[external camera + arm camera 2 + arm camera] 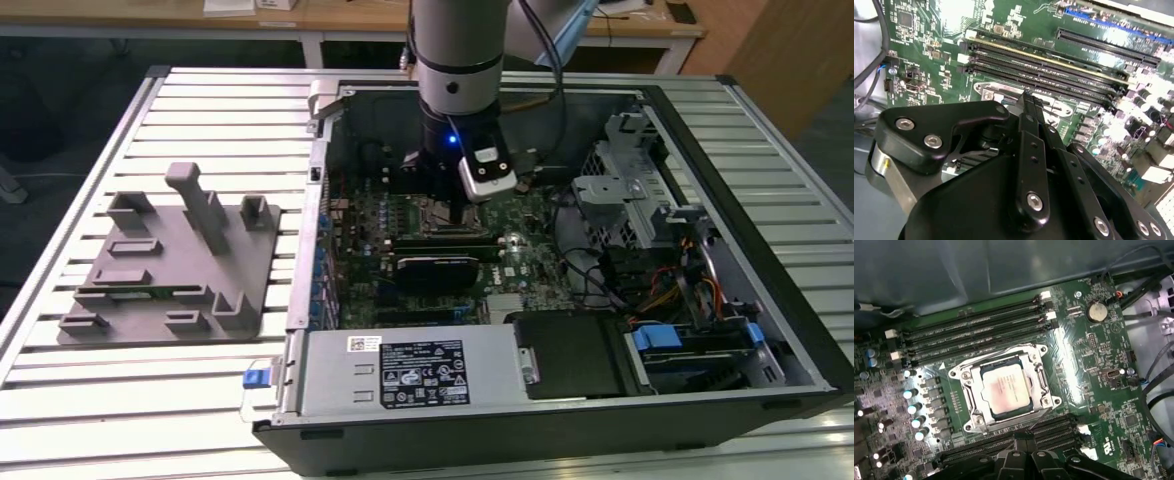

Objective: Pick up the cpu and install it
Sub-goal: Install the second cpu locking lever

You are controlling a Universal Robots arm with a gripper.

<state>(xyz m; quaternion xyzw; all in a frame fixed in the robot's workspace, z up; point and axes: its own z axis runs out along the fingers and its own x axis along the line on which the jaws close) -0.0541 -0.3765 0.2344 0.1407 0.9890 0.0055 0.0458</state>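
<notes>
- The chip (1004,389) already lies flat in its metal-framed socket (1046,390) on the green board (1094,370), inside the open computer case (694,130)
- The hand (1026,107) hangs just above the board beside the socket, holding nothing; it is shut
- Judgement: check that the chip sits level and square within the frame, without pressing down

One of nearly everything on the bench (94,400), and here's the tally!

One grey fixture tray (140,312) by the bench's edge at the exterior view's left, one open computer case (534,435) filling the rest, one robot arm (457,40) reaching in. Inside we count one motherboard (1079,365), one silver power supply (400,375) and one socket frame (1045,390) with one cpu (1005,388) in it. One coin battery (1096,311), and a bank of four memory slots (979,322); the second bank is partly hidden, count unclear.
</notes>
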